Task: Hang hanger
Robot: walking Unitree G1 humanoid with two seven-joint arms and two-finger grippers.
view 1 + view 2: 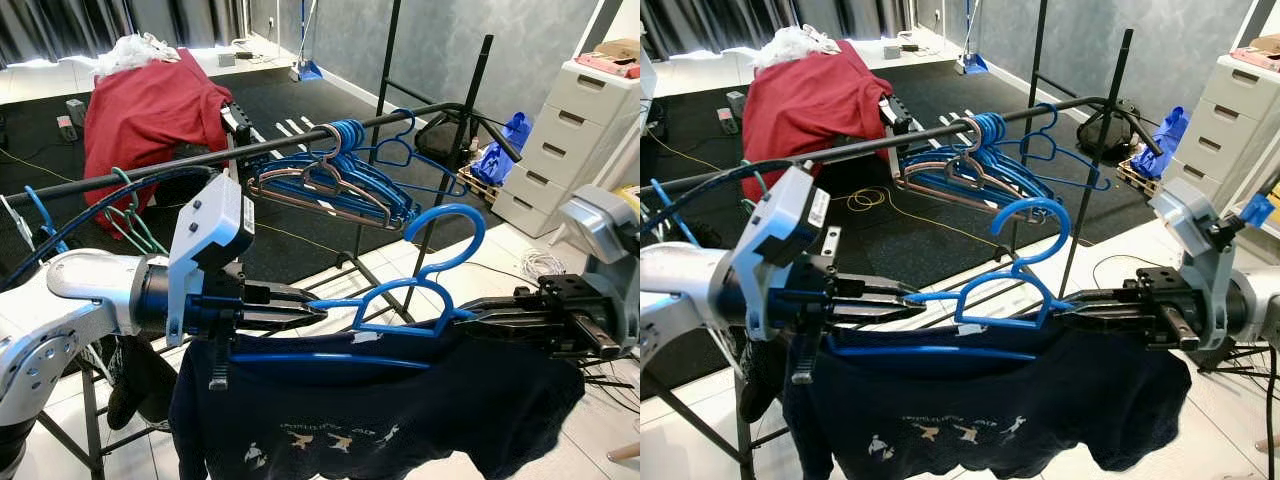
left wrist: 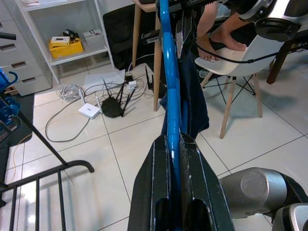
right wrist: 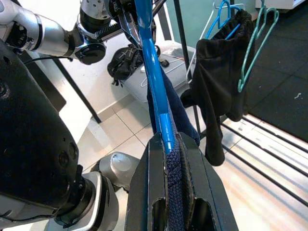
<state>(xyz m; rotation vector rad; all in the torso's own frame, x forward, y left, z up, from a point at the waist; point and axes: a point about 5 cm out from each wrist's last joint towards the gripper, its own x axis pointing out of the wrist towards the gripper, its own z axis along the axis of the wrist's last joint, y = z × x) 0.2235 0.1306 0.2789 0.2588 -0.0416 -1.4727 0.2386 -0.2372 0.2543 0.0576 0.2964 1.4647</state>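
Two grippers clamp one glossy blue plastic hanger (image 1: 400,300): left gripper (image 1: 310,313) at 9 o'clock, right gripper (image 1: 470,316) at 3 o'clock. A knitted navy sweater (image 1: 380,410) drapes from it, below the black metal rail (image 1: 200,160).

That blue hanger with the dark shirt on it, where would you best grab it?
By its two shoulder ends, one gripper from each side, as here: left gripper and right gripper clamp the blue hanger there. Its hook stays free for the rail; the shirt hangs level.
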